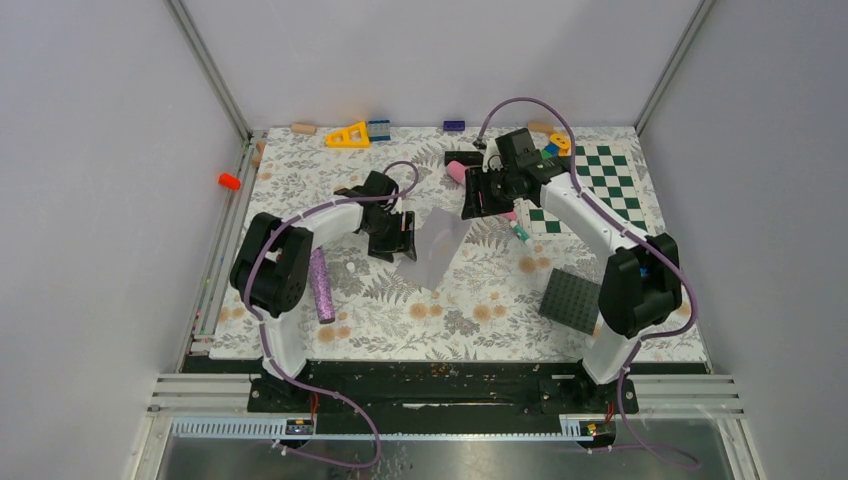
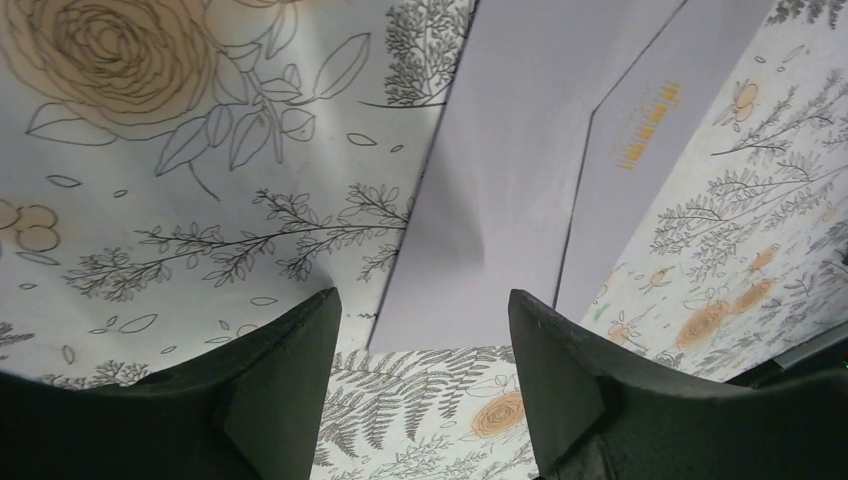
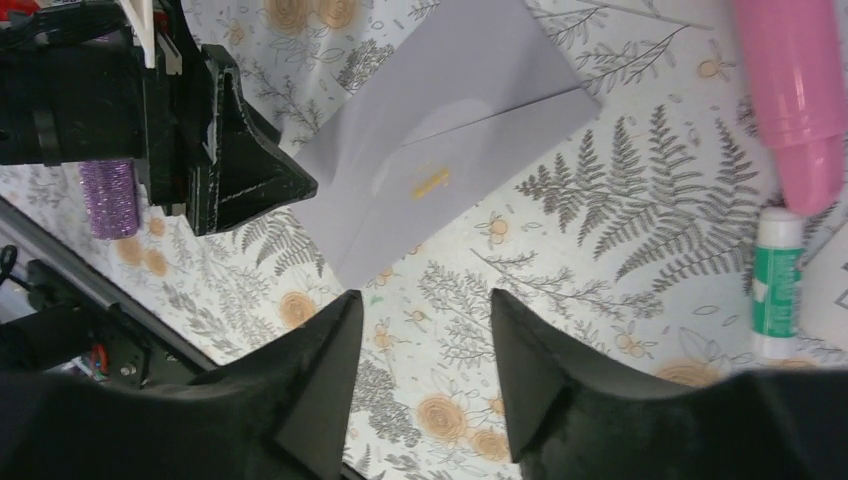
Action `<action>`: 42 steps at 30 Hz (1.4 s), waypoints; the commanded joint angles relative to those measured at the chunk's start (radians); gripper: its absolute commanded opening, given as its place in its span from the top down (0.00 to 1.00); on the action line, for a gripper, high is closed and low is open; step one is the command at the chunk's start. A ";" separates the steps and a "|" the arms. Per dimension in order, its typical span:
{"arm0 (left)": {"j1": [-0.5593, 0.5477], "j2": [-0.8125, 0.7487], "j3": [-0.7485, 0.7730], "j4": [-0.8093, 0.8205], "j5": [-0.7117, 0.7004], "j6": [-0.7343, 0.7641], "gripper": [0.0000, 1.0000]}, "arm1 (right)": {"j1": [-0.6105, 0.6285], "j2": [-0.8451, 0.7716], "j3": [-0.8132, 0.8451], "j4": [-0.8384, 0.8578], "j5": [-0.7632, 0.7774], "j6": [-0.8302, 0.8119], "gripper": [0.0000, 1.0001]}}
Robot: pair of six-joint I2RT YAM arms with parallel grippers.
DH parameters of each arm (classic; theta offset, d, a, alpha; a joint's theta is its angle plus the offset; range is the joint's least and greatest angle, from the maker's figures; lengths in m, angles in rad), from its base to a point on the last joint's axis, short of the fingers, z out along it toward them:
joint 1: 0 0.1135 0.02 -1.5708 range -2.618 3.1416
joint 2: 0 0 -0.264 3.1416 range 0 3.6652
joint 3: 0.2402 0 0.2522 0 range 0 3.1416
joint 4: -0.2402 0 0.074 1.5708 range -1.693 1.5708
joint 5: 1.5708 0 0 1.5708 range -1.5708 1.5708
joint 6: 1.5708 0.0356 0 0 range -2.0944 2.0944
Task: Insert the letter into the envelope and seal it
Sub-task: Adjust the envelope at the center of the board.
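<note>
The left gripper [image 2: 422, 300] and right gripper [image 3: 425, 295] show spread, empty jaws. The envelope [image 1: 437, 247] lies between them, cropped in the left wrist view.

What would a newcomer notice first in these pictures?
The pale grey envelope lies mid-table on the flowered cloth, between the open left claw and the open right claw. The green-and-white checkerboard stands out at the far right, and a pink cylinder lies near the right claw.
</note>
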 commanded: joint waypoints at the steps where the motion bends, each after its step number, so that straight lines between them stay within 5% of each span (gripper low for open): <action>1: -0.005 0.009 -0.022 0.026 0.010 0.028 0.35 | -0.006 -0.044 0.009 0.008 0.078 0.005 0.31; 4: -0.013 0.021 -0.046 0.035 0.045 0.034 0.35 | -0.008 0.005 0.030 -0.030 0.120 0.050 0.22; 11: -0.069 0.036 -0.110 0.091 0.190 0.032 0.35 | -0.009 0.166 0.065 -0.072 0.109 0.147 0.19; 23: -0.152 0.045 -0.106 0.146 0.246 0.020 0.34 | -0.042 0.362 0.237 -0.137 0.048 0.229 0.17; 42: -0.263 0.256 0.138 0.116 0.076 -0.046 0.31 | -0.270 -0.007 0.210 -0.122 -0.133 0.146 0.16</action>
